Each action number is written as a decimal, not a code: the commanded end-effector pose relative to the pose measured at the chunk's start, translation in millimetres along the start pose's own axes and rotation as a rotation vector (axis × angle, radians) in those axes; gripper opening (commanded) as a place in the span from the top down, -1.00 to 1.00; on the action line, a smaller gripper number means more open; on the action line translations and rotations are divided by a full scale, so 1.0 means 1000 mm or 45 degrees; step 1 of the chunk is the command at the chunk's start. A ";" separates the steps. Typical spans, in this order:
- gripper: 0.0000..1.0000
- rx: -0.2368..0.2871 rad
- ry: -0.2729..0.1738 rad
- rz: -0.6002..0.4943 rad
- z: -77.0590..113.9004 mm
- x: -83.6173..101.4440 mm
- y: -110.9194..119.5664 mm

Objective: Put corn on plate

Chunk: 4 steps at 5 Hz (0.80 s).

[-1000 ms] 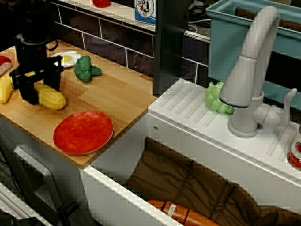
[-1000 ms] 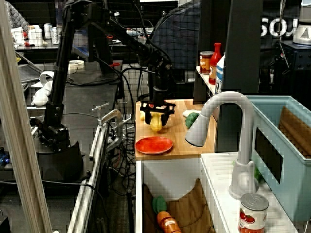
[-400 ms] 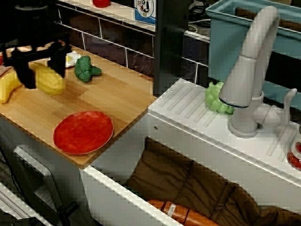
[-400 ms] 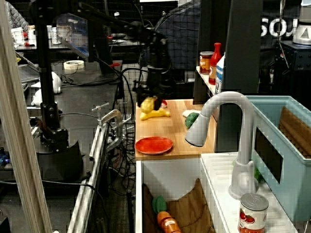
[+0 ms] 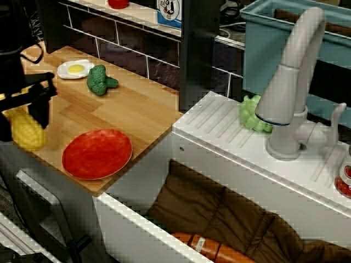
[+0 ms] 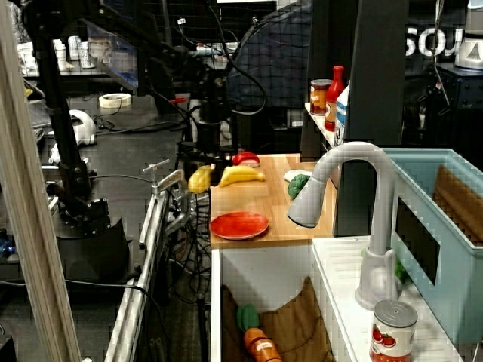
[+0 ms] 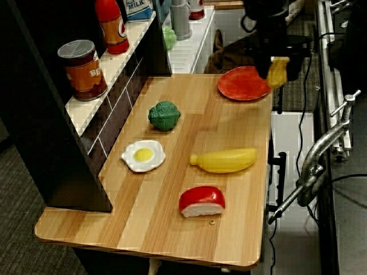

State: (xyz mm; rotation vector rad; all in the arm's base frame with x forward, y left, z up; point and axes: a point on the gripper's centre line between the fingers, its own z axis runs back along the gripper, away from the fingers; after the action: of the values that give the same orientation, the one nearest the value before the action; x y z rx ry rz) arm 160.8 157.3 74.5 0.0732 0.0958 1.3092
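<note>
The corn [image 5: 27, 136] is a stubby yellow cob held between the fingers of my gripper [image 5: 22, 124]. The gripper is shut on it and holds it in the air over the counter's front edge. The red plate [image 5: 97, 154] lies flat on the wooden counter, just right of the corn in the front view. In the side view the corn [image 6: 199, 181] hangs left of the counter edge, above and left of the plate [image 6: 239, 225]. In the overhead view the gripper [image 7: 278, 67] holds the corn [image 7: 278, 75] right beside the plate [image 7: 243, 83].
A broccoli [image 5: 100, 80] and a fried-egg dish [image 5: 75, 69] sit at the back of the counter. A yellow banana [image 7: 223, 160] and a red-and-white piece [image 7: 202, 201] lie further along. A sink with a grey faucet [image 5: 290, 82] is to the right.
The gripper has carried the corn off the counter surface, up and toward the front edge, away from the banana and farther from the plate.
</note>
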 end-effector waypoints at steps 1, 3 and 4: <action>1.00 0.007 -0.094 -0.043 -0.011 -0.006 0.012; 1.00 0.071 -0.189 -0.128 0.001 -0.041 -0.053; 1.00 0.099 -0.149 -0.107 -0.003 -0.033 -0.070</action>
State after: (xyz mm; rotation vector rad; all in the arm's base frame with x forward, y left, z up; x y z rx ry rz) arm 213.4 100.7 54.9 0.2186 0.0834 1.2103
